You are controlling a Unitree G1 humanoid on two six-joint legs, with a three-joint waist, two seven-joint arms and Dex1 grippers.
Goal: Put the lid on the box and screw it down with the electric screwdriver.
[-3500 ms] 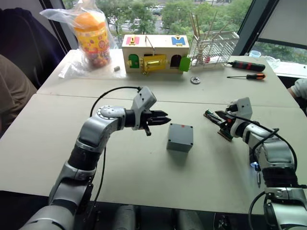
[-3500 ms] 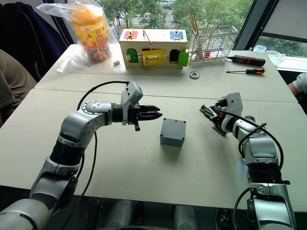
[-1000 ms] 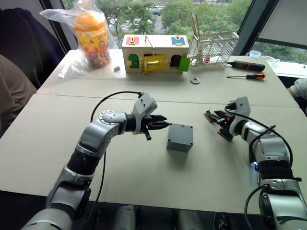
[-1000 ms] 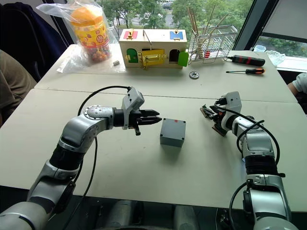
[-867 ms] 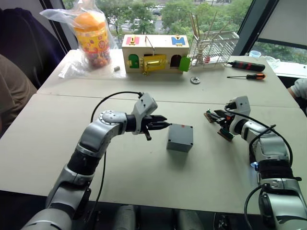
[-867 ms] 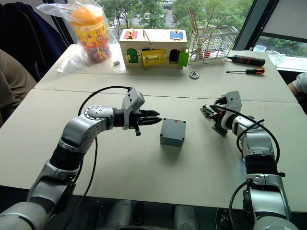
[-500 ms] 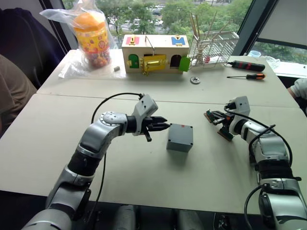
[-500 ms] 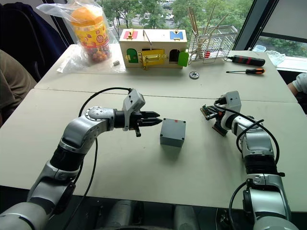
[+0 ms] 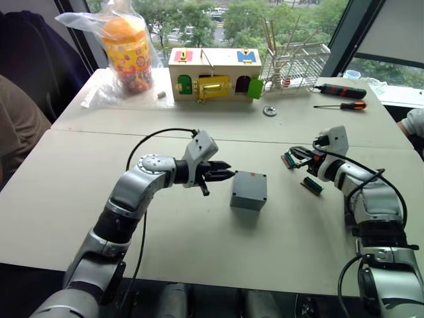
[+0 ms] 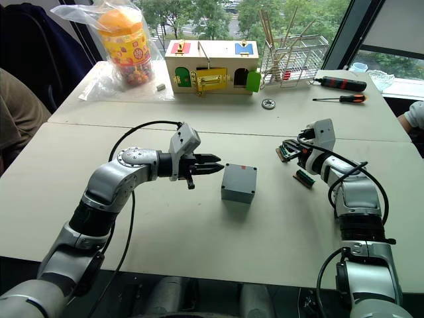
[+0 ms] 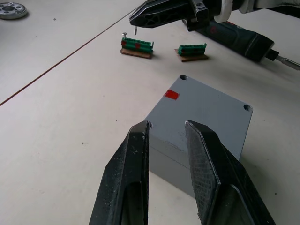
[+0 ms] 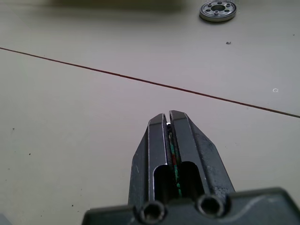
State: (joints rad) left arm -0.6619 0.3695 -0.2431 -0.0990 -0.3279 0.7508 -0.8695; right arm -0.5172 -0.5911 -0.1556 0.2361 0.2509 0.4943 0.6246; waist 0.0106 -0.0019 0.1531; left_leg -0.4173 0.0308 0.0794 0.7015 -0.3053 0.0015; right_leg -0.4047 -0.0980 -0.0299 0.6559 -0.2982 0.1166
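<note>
Right gripper (image 12: 168,123) is pinched on a screw (image 11: 124,34); left gripper (image 11: 166,133), fingers slightly apart, hovers beside the box (image 11: 201,124)

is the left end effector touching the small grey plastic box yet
Apart. The right eye view shows the left end effector right at the edge of the small grey plastic box, but the left wrist view shows the box beyond its open fingers.

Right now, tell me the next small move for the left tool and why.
Probably ease the left tool forward a little and close it on the box. Its fingers are open and aimed at the box's near side but end just short of it. The box stands free on the table, so it would likely need steadying before any screwing.
</note>
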